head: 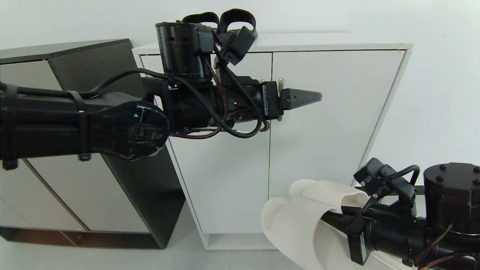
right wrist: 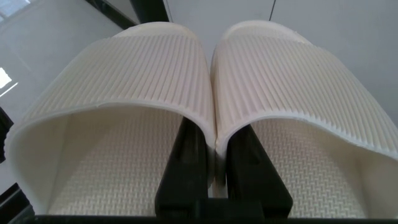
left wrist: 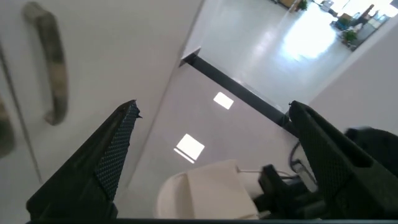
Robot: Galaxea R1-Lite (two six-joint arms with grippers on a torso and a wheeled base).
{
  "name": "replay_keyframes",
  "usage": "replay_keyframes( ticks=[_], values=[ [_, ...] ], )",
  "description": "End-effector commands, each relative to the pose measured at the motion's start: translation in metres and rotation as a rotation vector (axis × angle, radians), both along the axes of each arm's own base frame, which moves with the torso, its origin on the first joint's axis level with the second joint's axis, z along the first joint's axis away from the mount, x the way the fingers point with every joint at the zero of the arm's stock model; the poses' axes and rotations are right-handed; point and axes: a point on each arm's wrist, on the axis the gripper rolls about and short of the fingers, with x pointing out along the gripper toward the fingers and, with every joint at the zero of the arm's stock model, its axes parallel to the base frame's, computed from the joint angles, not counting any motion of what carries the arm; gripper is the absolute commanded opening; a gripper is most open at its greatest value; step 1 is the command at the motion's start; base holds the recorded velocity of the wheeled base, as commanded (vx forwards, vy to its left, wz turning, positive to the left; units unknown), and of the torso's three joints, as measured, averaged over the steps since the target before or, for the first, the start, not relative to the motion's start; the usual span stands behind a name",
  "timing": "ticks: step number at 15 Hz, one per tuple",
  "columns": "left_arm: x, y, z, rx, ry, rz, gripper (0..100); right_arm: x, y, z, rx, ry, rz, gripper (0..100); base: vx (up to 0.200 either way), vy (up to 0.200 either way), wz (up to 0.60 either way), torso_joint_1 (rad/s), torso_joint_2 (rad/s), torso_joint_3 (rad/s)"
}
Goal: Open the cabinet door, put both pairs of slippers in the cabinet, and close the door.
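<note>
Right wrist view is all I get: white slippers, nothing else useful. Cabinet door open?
Observer: No. In the head view both doors of the white cabinet are shut.
Operator: Left arm?
Observer: The left gripper is open, in front of the doors beside a handle, not touching it.
Operator: Right gripper has the white slippers. Second pair?
Observer: The black slippers sit on top of the cabinet, behind the left arm's wrist.
</note>
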Motion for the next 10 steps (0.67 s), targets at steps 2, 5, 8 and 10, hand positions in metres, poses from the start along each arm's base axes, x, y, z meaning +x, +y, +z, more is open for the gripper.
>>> replay_keyframes(
  ticks=[2,5,8,10],
  values=[
    [0.027,0.000,-0.012,0.024,-0.010,0.052,100,0.000,0.000,-0.001,-0.002,0.001,0.000,0,0.000,0.000,0.00,0.000,0.00,0.000],
    [0.039,0.001,-0.010,0.014,-0.029,0.097,100,0.000,0.000,-0.001,-0.003,0.002,0.000,0,0.000,0.000,0.00,0.000,0.00,0.000],
    [0.047,-0.004,-0.010,0.010,-0.044,0.102,100,0.000,0.000,-0.001,-0.003,0.002,-0.001,0,0.000,0.000,0.00,0.000,0.00,0.000],
    [0.054,-0.008,-0.014,0.023,-0.058,0.143,100,0.000,0.000,-0.001,-0.003,0.002,-0.001,0,0.000,0.000,0.00,0.000,0.00,0.000]
  ],
)
